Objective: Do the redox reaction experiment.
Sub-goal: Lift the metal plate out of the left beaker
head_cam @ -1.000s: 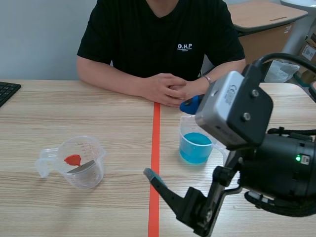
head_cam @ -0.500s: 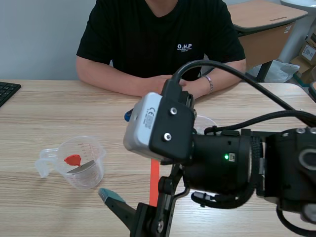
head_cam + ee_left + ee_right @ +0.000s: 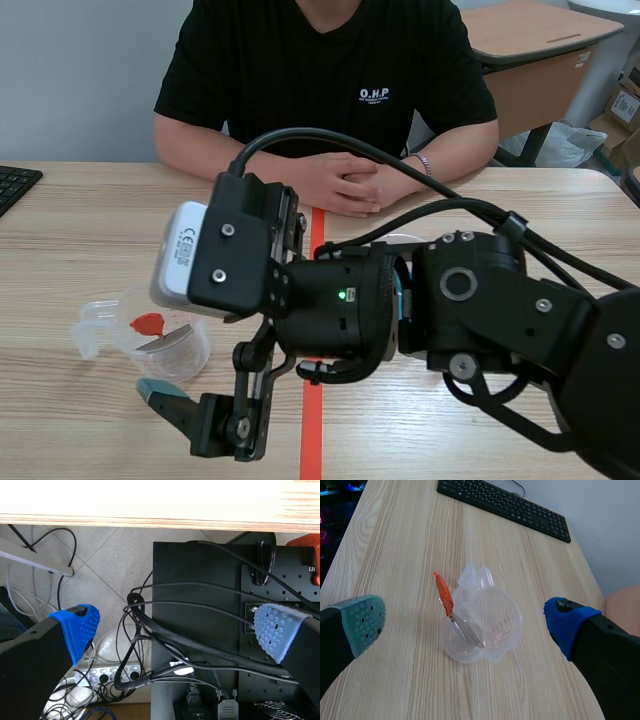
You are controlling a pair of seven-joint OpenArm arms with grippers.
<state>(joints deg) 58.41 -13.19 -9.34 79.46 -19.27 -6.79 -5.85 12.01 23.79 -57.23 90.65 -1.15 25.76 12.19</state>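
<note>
right gripper (image 3: 465, 622) wide open, empty, cup (image 3: 495, 615) ahead, toward table's (image 3: 80, 220) left edge | light, thin, slick plastic; I'd pinch its wall clear of the orange-handled tool (image 3: 443, 595) | left gripper (image 3: 175, 630) open, empty

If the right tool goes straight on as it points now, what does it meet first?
Most likely the clear measuring cup, which stands ahead of the right tool, between its open fingers; depth is uncertain.

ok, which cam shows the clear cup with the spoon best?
Right wrist view: the whole cup sits unobstructed, spoon leaning inside. Scene view shows only part of it, the rest hidden behind the right arm. Left wrist view shows none of it, only cables.
</note>
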